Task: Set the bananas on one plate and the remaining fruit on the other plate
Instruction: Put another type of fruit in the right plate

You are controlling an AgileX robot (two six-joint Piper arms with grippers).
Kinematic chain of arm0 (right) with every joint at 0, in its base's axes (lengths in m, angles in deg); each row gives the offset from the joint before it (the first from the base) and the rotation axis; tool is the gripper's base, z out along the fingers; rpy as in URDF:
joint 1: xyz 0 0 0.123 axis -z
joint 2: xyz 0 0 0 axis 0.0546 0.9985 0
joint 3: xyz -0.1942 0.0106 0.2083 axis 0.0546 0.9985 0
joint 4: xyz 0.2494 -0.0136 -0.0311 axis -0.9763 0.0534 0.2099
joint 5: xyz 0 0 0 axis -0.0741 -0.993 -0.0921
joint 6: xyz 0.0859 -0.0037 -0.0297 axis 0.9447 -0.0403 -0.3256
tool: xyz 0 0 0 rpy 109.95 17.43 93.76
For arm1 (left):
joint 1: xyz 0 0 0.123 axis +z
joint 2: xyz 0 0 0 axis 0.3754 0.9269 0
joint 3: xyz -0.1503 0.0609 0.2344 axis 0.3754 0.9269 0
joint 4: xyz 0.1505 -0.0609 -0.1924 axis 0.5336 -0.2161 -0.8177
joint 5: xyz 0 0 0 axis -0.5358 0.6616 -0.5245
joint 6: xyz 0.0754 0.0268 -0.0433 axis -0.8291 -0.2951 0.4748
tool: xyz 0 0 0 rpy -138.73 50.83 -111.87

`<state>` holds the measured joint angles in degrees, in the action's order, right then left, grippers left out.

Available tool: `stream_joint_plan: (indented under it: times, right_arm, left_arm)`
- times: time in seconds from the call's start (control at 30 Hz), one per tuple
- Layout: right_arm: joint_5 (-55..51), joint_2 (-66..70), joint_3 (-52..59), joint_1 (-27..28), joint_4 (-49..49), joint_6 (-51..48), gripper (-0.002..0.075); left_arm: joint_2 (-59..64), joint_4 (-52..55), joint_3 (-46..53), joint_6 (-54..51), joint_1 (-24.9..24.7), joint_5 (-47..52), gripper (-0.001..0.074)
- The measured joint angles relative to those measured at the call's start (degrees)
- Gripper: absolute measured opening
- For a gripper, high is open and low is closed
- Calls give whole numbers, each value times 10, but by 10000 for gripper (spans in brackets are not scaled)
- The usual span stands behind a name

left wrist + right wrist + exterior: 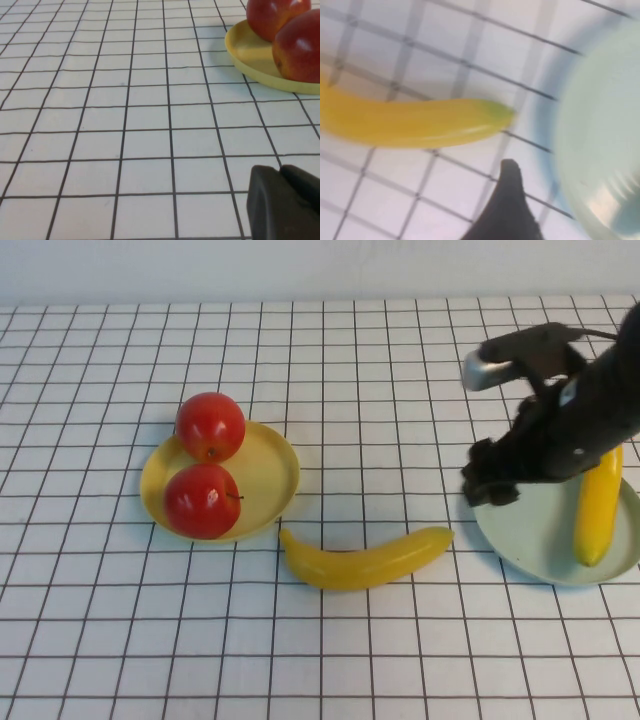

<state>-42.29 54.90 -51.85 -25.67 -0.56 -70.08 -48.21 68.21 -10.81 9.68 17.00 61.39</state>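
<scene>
High view: one banana [365,560] is being left on the checked table [350,370], between the yellow plate [272,472], where both apples [203,500] are resting, and the mint plate [535,535]. Another banana [597,502] is lying there, beside the right gripper [490,485]; it is empty, but whether it is open or closed cannot be told. The left gripper [285,202] is hovering near the yellow plate, closed and empty.

Glossy plastic-looking bananas [365,560], smooth. Shiny red apples [205,500], waxy sheen. Yellow plate [275,475] and mint plate [530,535] smooth, probably plastic. Matt black right gripper [490,485]. Tablecloth [330,360] matt, gridded.
</scene>
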Motion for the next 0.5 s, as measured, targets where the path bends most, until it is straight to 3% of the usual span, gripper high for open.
stream_joint_plan:
  times: [0.27, 0.5]
  right_arm:
    - [-3, 58, -43, -141, 0, -301, 519]
    - [-7, 136, -66, -176, 0, -371, 519]
  left_arm:
    - [0, 0, 0, 0, 0, 0, 2]
    - [0, 0, 0, 0, 0, 0, 2]
